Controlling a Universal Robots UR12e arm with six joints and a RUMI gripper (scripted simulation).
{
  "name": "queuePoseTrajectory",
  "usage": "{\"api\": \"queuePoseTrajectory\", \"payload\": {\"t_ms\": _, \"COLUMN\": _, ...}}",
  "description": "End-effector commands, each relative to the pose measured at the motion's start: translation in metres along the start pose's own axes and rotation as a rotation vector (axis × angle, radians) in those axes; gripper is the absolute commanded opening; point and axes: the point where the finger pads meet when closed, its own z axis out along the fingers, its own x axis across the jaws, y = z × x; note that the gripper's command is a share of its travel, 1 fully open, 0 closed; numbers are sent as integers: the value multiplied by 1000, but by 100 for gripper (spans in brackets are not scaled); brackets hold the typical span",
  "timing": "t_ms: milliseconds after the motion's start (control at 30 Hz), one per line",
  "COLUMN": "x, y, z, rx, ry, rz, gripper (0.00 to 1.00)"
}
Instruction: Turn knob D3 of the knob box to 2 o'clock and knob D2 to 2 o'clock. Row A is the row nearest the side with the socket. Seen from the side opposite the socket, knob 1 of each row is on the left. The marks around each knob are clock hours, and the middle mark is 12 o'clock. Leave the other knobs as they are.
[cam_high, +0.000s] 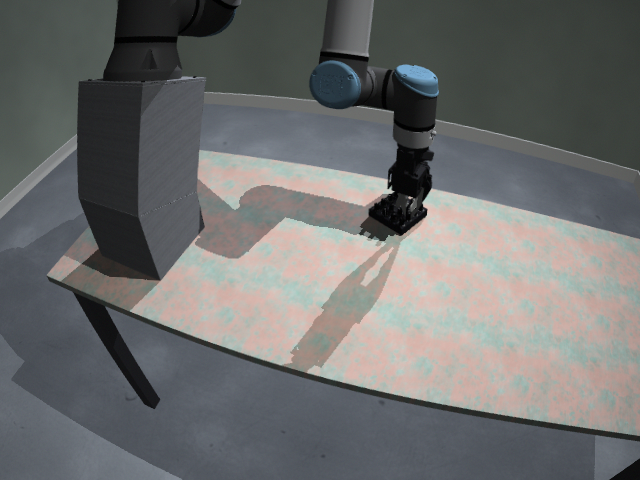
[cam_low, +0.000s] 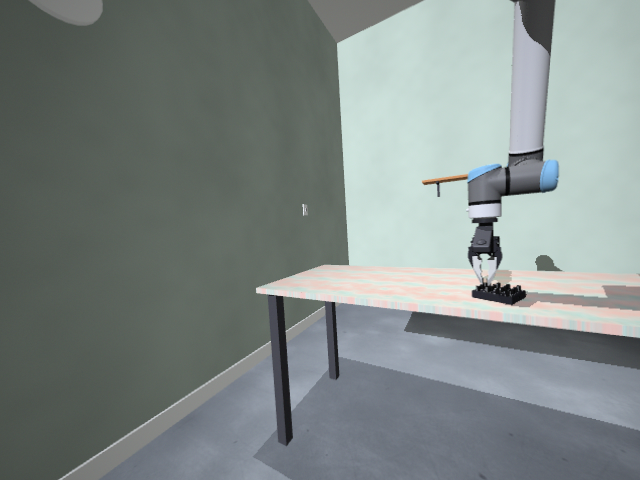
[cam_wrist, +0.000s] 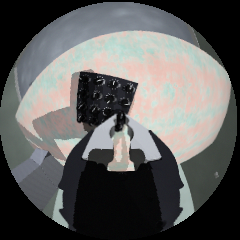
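Gripper (cam_wrist: 120, 121) points straight down, fingers nearly together and pinched on a knob (cam_wrist: 119, 120) at the near edge of the black knob box (cam_wrist: 102, 97). Box sits flat on the table (cam_high: 465, 310), approx mid-table, well away from the arm's grey pedestal (cam_high: 139, 170). Can't tell which knob it is.

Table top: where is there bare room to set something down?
Bare patches: the long stretch from the knob box to the table's near edge, and the right end. Crowded at the pedestal corner and where the claw grips a knob.

One knob box (cam_high: 398, 212) sits at the top view's centre, one gripper (cam_high: 404, 202) above it. One table (cam_high: 465, 310) spans the frame; one grey pedestal (cam_high: 139, 170) stands upper left. Individual knobs are too small to count.
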Motion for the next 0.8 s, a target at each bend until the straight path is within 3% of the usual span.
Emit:
{"api": "queuePoseTrajectory", "payload": {"t_ms": 0, "x": 0, "y": 0, "z": 0, "rx": 2, "ry": -2, "rz": -119, "gripper": 4}}
{"api": "queuePoseTrajectory", "payload": {"t_ms": 767, "x": -1, "y": 0, "z": 0, "rx": 3, "ry": -1, "rz": -408, "gripper": 4}}
